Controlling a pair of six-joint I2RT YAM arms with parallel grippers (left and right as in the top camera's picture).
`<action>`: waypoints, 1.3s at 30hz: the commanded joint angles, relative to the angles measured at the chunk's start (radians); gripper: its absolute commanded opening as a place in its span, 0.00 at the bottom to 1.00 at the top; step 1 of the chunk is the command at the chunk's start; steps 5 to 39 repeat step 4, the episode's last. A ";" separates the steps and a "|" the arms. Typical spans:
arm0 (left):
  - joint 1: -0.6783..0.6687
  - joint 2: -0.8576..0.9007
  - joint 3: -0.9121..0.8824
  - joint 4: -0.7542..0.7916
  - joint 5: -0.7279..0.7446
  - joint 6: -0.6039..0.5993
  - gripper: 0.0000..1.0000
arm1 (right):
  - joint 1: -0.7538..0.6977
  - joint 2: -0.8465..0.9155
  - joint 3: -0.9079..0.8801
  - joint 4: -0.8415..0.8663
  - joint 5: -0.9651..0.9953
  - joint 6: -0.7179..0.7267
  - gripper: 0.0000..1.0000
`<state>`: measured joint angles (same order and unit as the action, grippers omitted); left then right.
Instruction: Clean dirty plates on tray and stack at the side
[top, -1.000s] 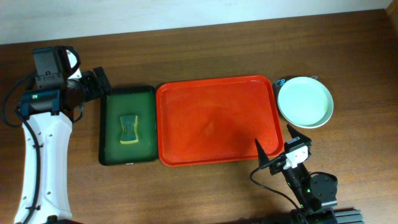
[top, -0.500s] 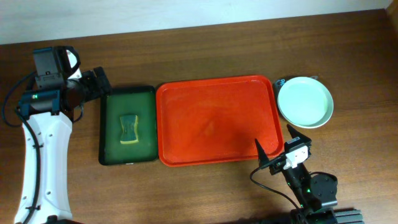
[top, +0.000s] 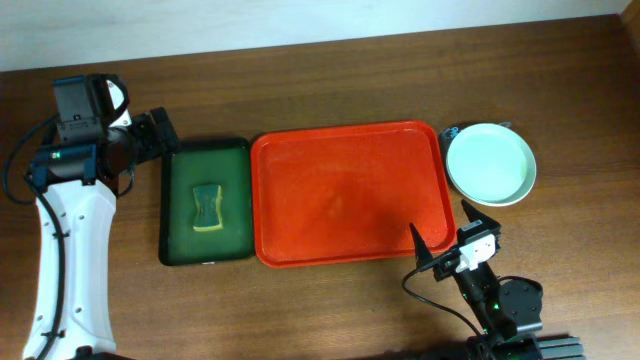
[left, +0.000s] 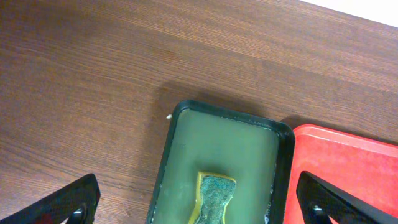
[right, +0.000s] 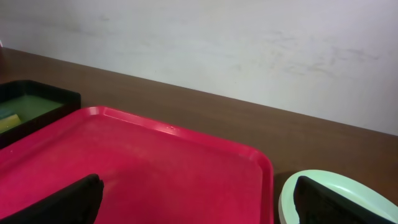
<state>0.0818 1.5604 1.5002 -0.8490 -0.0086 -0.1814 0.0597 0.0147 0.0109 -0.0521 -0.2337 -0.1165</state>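
The left arm runs up the counter's (top: 330, 80) left side, its wrist bent right, so the left hand (top: 163, 135) points at the far corner of the green tray (top: 180, 250), fingers spread wide. A sponge (top: 207, 207) lies in that tray. The right arm sits low at the near edge, with the right hand (top: 440, 222) aimed away over the red tray's (top: 350, 195) near right corner, fingers also apart. The plates (top: 490, 163) rest on the counter just beside the red tray's far right corner, a pale mint one on top.
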 joint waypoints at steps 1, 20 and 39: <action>0.002 -0.015 0.014 0.000 -0.007 -0.012 0.99 | 0.006 -0.006 -0.005 -0.005 0.006 -0.007 0.98; 0.002 -0.015 0.014 0.000 -0.007 -0.012 0.99 | 0.006 -0.006 -0.005 -0.005 0.006 -0.007 0.98; 0.002 -0.015 0.014 0.000 -0.007 -0.012 0.99 | 0.006 -0.006 -0.005 -0.005 0.006 -0.007 0.98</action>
